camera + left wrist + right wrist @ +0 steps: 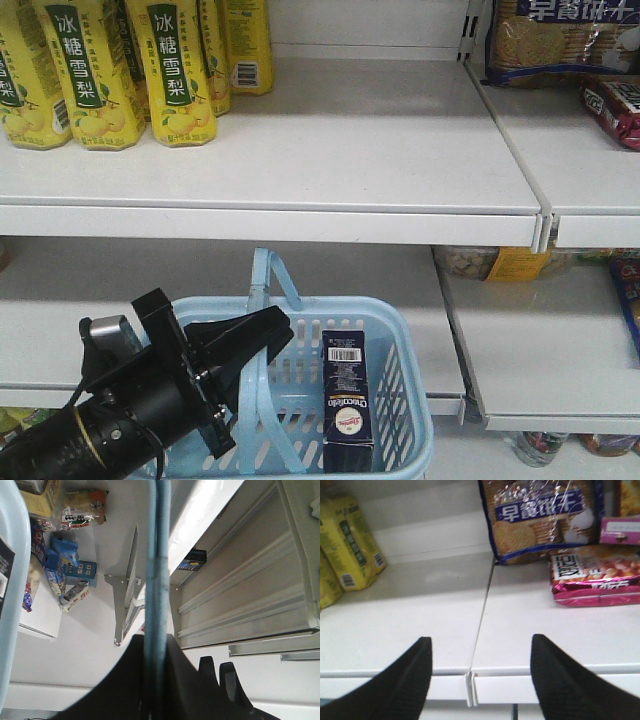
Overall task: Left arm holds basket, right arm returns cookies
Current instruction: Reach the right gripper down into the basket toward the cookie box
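The light blue basket (400, 345) hangs low in front of the shelves in the front view. My left gripper (278, 325) is shut on its raised swing handle (262, 275). The left wrist view shows that handle (156, 580) pinched between the two black jaws of the left gripper (156, 645). The navy cookies box (347, 400) stands upright inside the basket, barcode label at the top. My right gripper (480, 645) is open and holds nothing. It faces the front edge of a white shelf (420, 625) and does not show in the front view.
Yellow pear-drink bottles (110, 70) stand at the shelf's back left. A blue biscuit pack (542, 520) and a pink pack (595, 577) lie on the right shelf section. A divider joint (471, 687) marks where the two shelf boards meet.
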